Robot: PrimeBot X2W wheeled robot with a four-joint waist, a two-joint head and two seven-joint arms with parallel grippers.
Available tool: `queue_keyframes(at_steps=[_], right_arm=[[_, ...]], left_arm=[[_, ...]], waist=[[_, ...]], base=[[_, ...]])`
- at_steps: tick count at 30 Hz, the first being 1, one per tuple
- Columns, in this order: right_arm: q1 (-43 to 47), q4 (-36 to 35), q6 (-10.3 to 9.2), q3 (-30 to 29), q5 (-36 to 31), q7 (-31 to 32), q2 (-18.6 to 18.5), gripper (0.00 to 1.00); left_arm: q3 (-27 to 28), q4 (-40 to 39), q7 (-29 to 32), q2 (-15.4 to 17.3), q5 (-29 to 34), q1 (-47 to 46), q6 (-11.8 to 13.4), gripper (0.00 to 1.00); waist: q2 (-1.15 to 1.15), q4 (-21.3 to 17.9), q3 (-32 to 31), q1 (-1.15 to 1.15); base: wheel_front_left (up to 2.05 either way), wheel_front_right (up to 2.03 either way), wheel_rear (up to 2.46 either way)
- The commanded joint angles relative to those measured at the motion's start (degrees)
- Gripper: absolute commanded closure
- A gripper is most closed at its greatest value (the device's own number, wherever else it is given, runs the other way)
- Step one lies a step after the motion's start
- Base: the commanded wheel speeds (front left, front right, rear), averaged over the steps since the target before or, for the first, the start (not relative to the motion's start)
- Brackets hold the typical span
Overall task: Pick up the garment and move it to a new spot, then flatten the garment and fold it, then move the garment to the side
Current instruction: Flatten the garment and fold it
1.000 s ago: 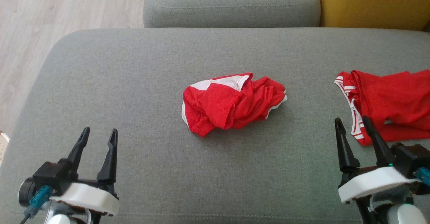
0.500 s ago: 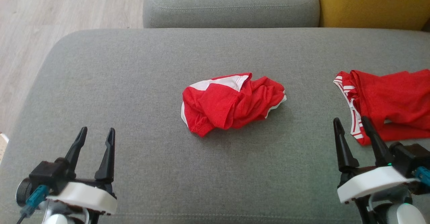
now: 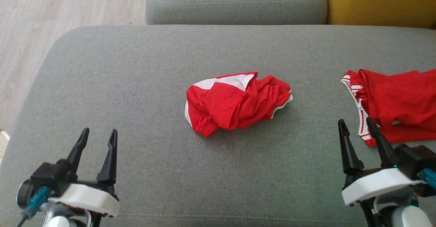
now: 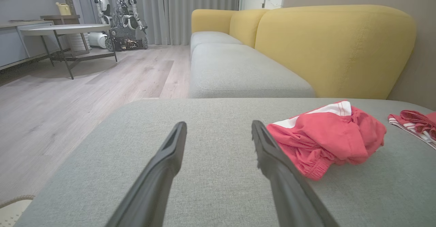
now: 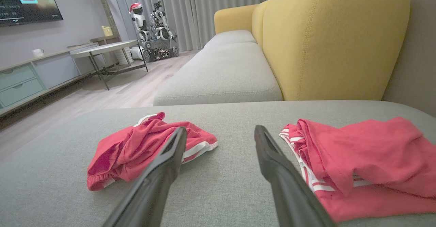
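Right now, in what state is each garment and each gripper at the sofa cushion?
middle garment, crumpled in a heap on the grey cushion, held by nothing.
right-hand garment, lying flatter, loosely doubled over, held by nothing.
left gripper, open, empty, apart from both garments.
right gripper, open, empty, beside the right-hand garment's striped edge, not gripping it.

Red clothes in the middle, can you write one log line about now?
stage: before pickup | crumpled garment: middle of grey cushion, untouched | left gripper: open, empty | right gripper: open, empty, beside second garment
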Motion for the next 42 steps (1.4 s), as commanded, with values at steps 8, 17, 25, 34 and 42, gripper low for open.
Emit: queue_keyframes(at_steps=[8,17,25,34,42], right_arm=[[-7.75,2.14,-0.04,12.68,-1.7,2.19,-0.31,0.0],[-16.82,14.31,-0.04,28.08,1.93,0.88,-0.31,0.0],[-25.87,25.75,-0.04,31.47,3.92,-2.21,-0.31,0.0],[-30.89,29.44,-0.04,34.24,7.27,-5.56,-0.31,1.0],[-31.19,20.23,-0.04,31.3,7.4,-9.52,-0.31,1.0]], left_arm=[[1.39,-1.68,-1.04,1.23,0.23,-6.54,-0.12,0.0],[0.63,-1.04,-1.87,0.15,0.62,-9.51,-0.6,0.0],[1.01,0.78,-2.56,-0.82,0.86,-11.95,-1.45,0.0],[1.71,1.77,-2.77,-1.86,1.59,-13.06,-2.33,0.0],[3.22,0.93,-2.79,-2.13,2.71,-12.08,-2.34,0.0]], waist=[[0.0,2.93,4.16,0.0],[0.0,5.81,8.21,0.0],[0.0,6.79,11.11,0.0],[0.0,5.63,11.79,0.0],[0.0,2.87,10.61,0.0]], base=[[0.0,0.0,0.0],[0.0,0.0,0.0],[0.0,0.0,0.0],[0.0,0.0,0.0],[0.0,0.0,0.0]])
